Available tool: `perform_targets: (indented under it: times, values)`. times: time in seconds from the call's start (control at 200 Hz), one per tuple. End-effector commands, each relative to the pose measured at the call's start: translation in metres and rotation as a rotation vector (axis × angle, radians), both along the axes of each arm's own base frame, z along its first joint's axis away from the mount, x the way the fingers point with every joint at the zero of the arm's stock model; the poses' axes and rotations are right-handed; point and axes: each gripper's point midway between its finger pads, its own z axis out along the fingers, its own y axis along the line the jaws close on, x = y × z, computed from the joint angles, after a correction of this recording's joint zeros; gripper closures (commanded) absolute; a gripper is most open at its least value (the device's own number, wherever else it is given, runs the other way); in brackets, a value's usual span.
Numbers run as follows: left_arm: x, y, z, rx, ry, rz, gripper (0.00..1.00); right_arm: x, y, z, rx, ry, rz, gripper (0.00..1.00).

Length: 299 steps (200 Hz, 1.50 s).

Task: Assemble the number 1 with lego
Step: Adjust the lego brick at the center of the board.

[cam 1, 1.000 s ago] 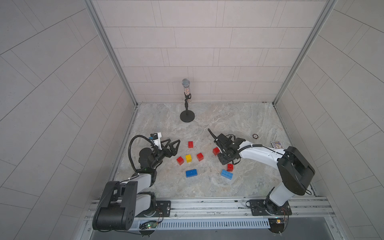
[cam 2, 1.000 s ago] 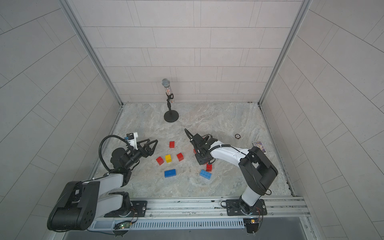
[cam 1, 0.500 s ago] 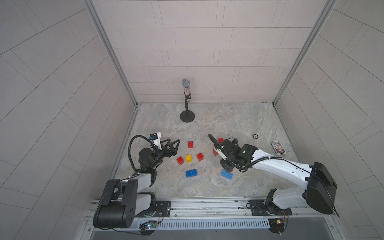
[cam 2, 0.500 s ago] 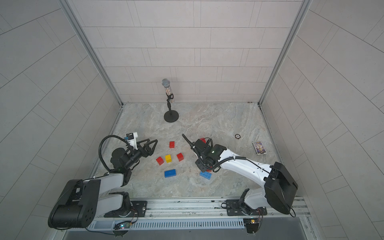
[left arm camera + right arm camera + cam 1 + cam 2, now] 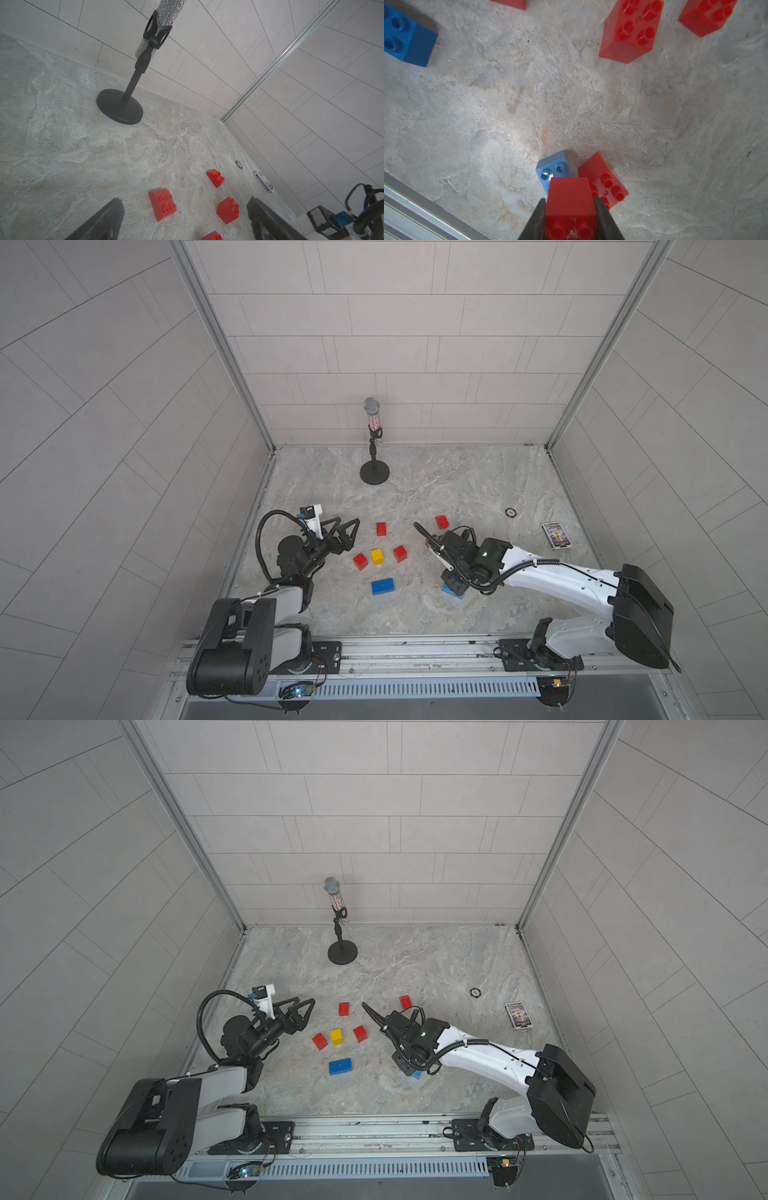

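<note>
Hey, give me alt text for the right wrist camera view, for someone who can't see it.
The right end effector clamps a red brick above a marbled tabletop. Just past it lie a light blue brick and another red brick, side by side; farther off are a dark blue brick and more red bricks.

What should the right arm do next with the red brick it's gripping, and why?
Probably ease the held red brick down onto the light blue brick and press. The right gripper is shut on it, and in the right wrist view it overlaps the blue brick's studs. A second red brick lies close beside the blue one, so descend straight.
</note>
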Motion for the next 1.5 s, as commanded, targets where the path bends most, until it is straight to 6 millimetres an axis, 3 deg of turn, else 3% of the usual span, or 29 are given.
perform_targets:
  times: [0.0,0.23,0.46,0.62,0.725,0.901,0.981,1.266,1.491]
  values:
    - [0.000,0.000,0.010,-0.008,-0.040,-0.008,0.00,-0.007,-0.008,-0.007,-0.035,0.026,-0.014,1.00]
    - [0.000,0.001,0.009,-0.011,-0.039,-0.005,0.00,-0.013,-0.004,-0.009,-0.053,0.051,0.007,1.00]
    - [0.001,0.001,0.010,-0.014,-0.040,-0.006,0.00,-0.020,0.010,0.013,0.037,0.033,-0.017,1.00]
    - [0.001,0.001,0.010,-0.017,-0.042,-0.005,0.00,-0.027,0.009,0.027,0.103,0.041,-0.094,1.00]
    - [0.001,0.002,0.010,-0.019,-0.042,-0.005,0.00,-0.029,-0.005,0.030,0.093,0.035,-0.197,1.00]
    - [0.001,0.002,0.010,-0.020,-0.043,-0.005,0.00,-0.028,-0.048,0.018,-0.114,0.016,-0.399,1.00]
    - [0.001,0.002,0.010,-0.022,-0.044,-0.006,0.00,-0.028,-0.057,0.009,-0.187,0.020,-0.447,1.00]
    - [0.001,0.004,0.011,-0.028,-0.045,0.001,0.00,-0.035,-0.058,-0.014,-0.228,0.069,-0.483,1.00]
    - [0.001,0.006,0.011,-0.037,-0.046,0.002,0.00,-0.039,-0.046,-0.029,-0.197,0.122,-0.478,1.00]
